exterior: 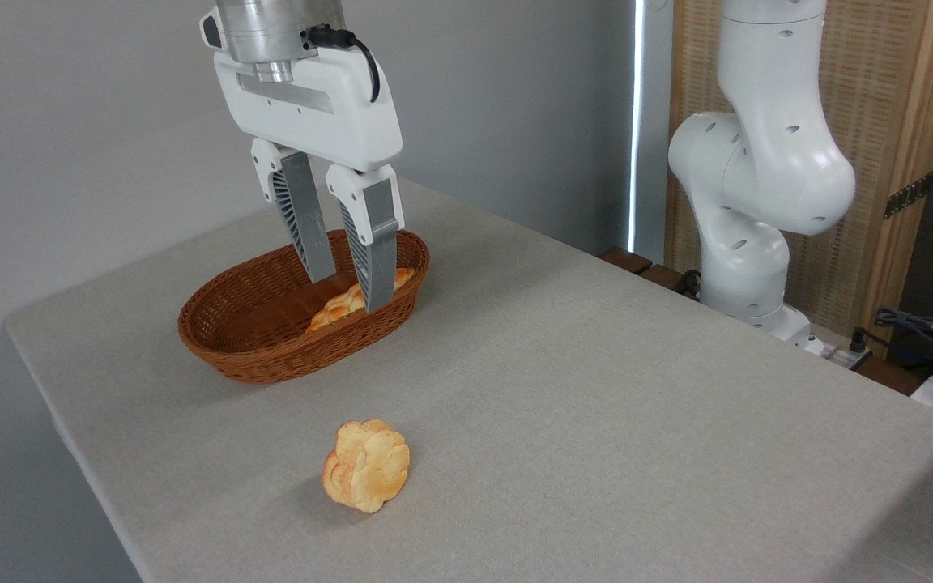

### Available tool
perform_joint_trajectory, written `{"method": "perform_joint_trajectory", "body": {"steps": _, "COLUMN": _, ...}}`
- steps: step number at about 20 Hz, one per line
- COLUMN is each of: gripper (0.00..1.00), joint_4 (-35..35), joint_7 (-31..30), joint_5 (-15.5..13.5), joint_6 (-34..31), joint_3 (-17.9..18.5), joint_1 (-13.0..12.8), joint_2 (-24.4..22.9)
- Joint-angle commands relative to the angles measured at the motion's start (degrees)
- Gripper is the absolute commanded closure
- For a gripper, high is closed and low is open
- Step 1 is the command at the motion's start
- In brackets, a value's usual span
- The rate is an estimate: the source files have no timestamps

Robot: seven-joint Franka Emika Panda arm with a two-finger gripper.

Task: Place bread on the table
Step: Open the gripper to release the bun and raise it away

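Note:
The bread (366, 465), a small lumpy golden bun, lies by itself on the grey-beige table (596, 389) near the front left edge. My gripper (351, 295) hangs high above it, in front of the brown wicker basket (240, 356). Its two fingers are open, with nothing between them. The right finger (376, 251) covers part of a long braided loaf (339, 307) that lies in the basket.
The arm's white base (758, 186) stands at the table's far right edge. Cables and dark items (932, 336) lie beyond the right edge. A grey wall runs behind the table, whose left edge drops off close to the basket.

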Motion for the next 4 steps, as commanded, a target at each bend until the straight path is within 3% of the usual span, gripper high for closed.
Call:
{"method": "perform_joint_trajectory", "body": {"steps": 1, "gripper": 0.00, "joint_4": 0.40, "joint_7": 0.34, "joint_5": -0.97, "joint_6": -1.28, "joint_3": 0.87, "joint_1": -0.63, "joint_2": 0.15}}
{"method": "perform_joint_trajectory", "body": {"steps": 4, "gripper": 0.00, "joint_4": 0.40, "joint_7": 0.52, "joint_5": -1.06, "joint_6": -1.28, "joint_3": 0.87, "joint_1": -0.63, "joint_2": 0.24}}
